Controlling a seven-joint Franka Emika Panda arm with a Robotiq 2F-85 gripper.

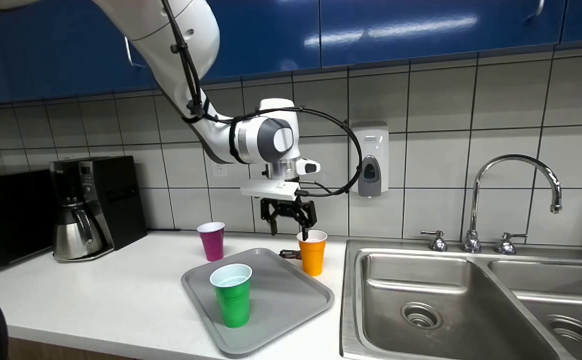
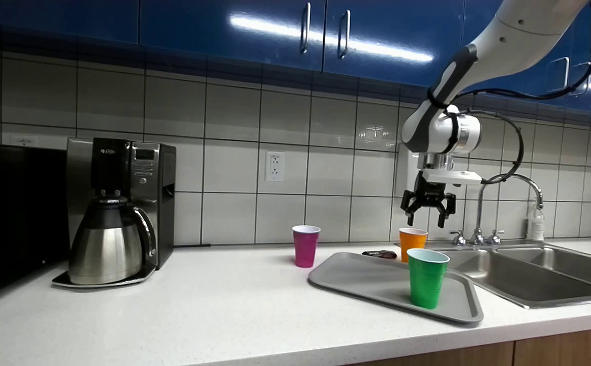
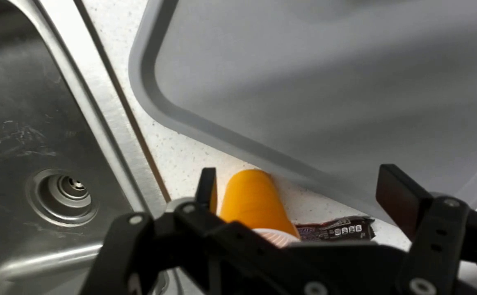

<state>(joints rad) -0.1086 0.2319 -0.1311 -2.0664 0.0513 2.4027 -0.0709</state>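
My gripper (image 1: 289,234) is open and empty, pointing down above the back of the counter. It also shows in an exterior view (image 2: 426,222) and in the wrist view (image 3: 297,180). An orange cup (image 1: 313,257) stands upright nearest to it; in the wrist view the cup (image 3: 254,198) lies between the fingers, close to the left one. A dark Snickers wrapper (image 3: 336,229) lies beside the cup, partly hidden by the gripper. A green cup (image 1: 233,300) stands upright on a grey tray (image 1: 280,305). A purple cup (image 1: 213,245) stands behind the tray.
A steel double sink (image 1: 351,300) with a tall faucet (image 1: 476,200) adjoins the tray side. A soap dispenser (image 1: 370,160) hangs on the tiled wall. A coffee maker (image 2: 117,213) stands at the far end. Blue cabinets (image 2: 234,30) hang above.
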